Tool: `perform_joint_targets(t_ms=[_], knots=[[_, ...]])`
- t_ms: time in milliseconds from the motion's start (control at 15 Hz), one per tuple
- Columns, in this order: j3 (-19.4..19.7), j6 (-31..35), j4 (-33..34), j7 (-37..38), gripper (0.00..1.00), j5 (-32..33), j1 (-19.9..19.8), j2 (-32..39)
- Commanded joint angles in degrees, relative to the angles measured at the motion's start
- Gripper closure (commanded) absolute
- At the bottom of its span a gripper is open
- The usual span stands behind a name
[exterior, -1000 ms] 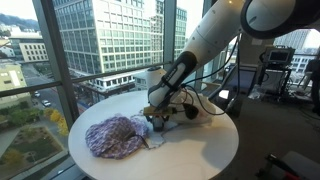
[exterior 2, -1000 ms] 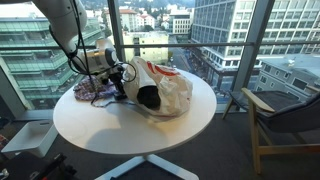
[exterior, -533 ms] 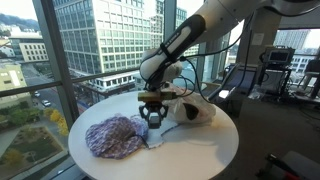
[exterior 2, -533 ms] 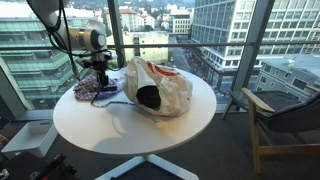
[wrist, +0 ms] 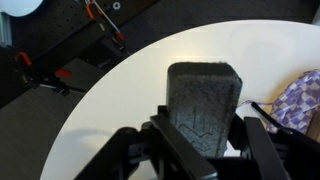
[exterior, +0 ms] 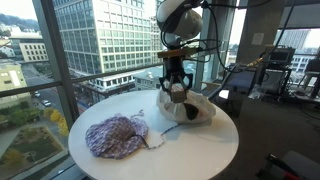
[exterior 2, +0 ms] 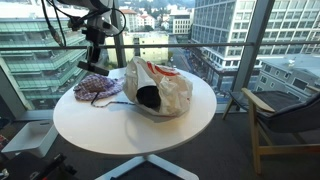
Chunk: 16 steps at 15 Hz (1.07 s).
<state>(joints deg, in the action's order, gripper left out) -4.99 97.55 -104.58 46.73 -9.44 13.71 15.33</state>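
Above the round white surface [exterior: 200,150], well inside its rim, the end effector [exterior: 175,88] hangs in the air, its fingers clamped on one dark grey rectangular block [wrist: 204,105]; beneath lie one purple patterned cloth [exterior: 115,135], close to the window-side edge, and one crumpled white plastic bag [exterior 2: 160,88] with red print, just beside it; open tabletop runs from the bag to the near rim in an exterior view [exterior 2: 130,130].

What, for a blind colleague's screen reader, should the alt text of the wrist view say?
A gripper holds a dark grey block above a round white table. A purple patterned cloth shows at the picture's right edge, and black bars with red clamps stand beyond the table.
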Motion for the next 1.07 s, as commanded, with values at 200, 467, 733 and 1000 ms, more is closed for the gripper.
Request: perform_joint_targets(t_ms=[200, 467, 733, 1000], knots=[[5.1, -0.8, -3.2, 0.4, 0.69, -5.9, -8.6, 0.8], [6.8, 6.1, -2.7, -1.8, 0.69, -7.2, -11.4, 5.9], [6.3, 16.6, -2.0, -3.6, 0.69, -6.7, -10.8, 11.0], [7.3, 25.7, -0.6, -2.1, 0.69, 0.5, -7.3, 13.3]])
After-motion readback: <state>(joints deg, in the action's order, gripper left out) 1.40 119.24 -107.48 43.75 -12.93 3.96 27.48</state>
